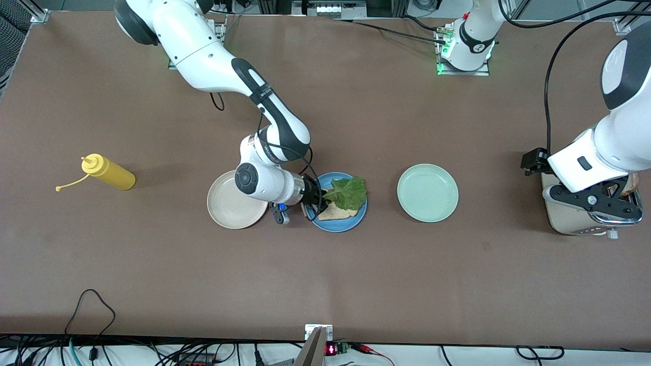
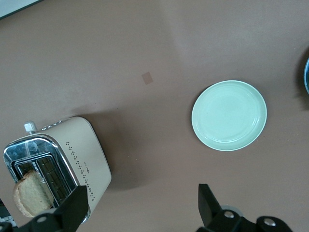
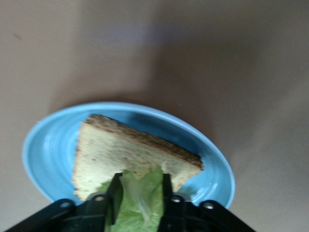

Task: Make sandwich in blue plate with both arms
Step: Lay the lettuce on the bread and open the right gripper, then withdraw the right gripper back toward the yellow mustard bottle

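1. We see the right gripper [image 3: 140, 198] low over the blue plate [image 1: 356, 219], fingers flanking the lettuce [image 1: 348, 193] atop the bread [image 3: 120, 154]; grip unclear.
2. Left gripper [image 2: 140, 203] spread above the toaster [image 2: 72, 154], slice [image 2: 29, 198] half hidden.

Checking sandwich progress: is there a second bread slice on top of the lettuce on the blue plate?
No, the ruffled green lettuce leaf lies uncovered on one toasted bread slice on the round sky-blue plate.
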